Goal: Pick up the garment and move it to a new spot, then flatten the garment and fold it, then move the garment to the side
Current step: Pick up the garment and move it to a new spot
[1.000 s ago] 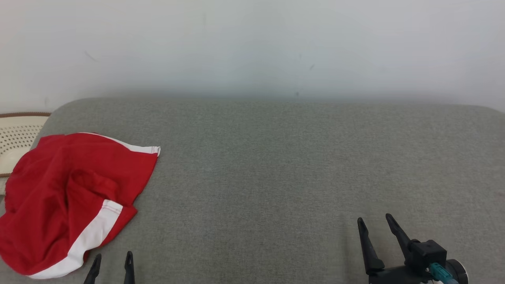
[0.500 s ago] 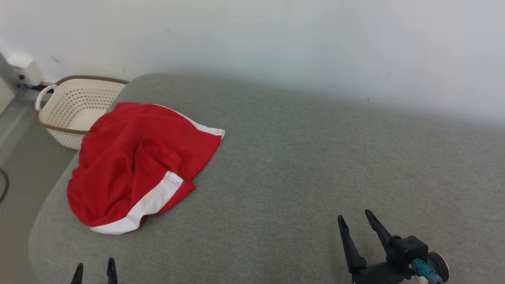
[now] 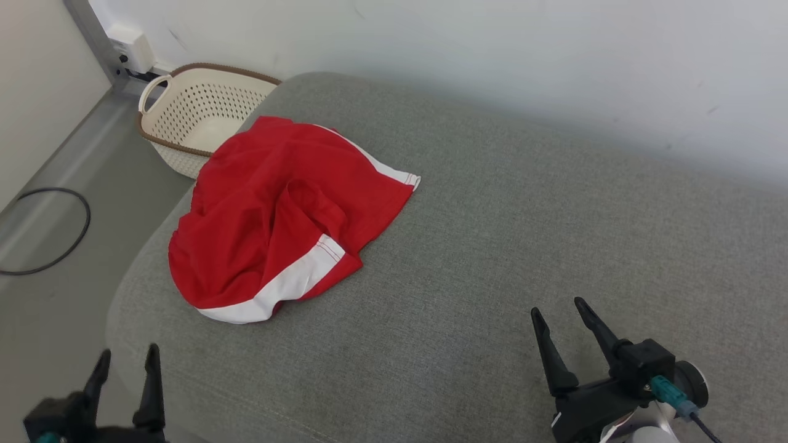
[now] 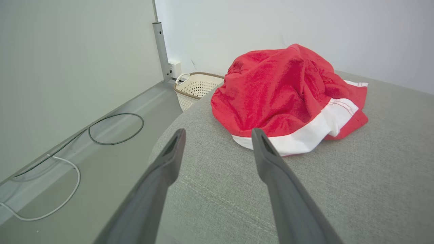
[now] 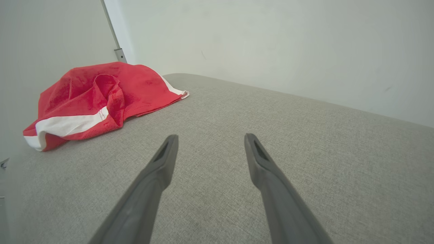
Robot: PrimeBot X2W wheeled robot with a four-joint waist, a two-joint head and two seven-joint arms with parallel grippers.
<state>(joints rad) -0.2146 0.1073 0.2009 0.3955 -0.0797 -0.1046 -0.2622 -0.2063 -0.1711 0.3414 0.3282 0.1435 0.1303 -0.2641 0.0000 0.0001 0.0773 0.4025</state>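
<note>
Garment (image 3: 277,209) lies crumpled at the left end of the grey cushion (image 3: 523,215), just beside the basket (image 3: 197,117). The left pincer (image 3: 129,351) and the right pincer (image 3: 556,306) stand wide open and empty, apart from it, probably ready for the first pickup.

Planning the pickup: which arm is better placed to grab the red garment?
Left, probably: the left gripper is open just short of the garment; the right gripper, also open, stands farther off.
</note>
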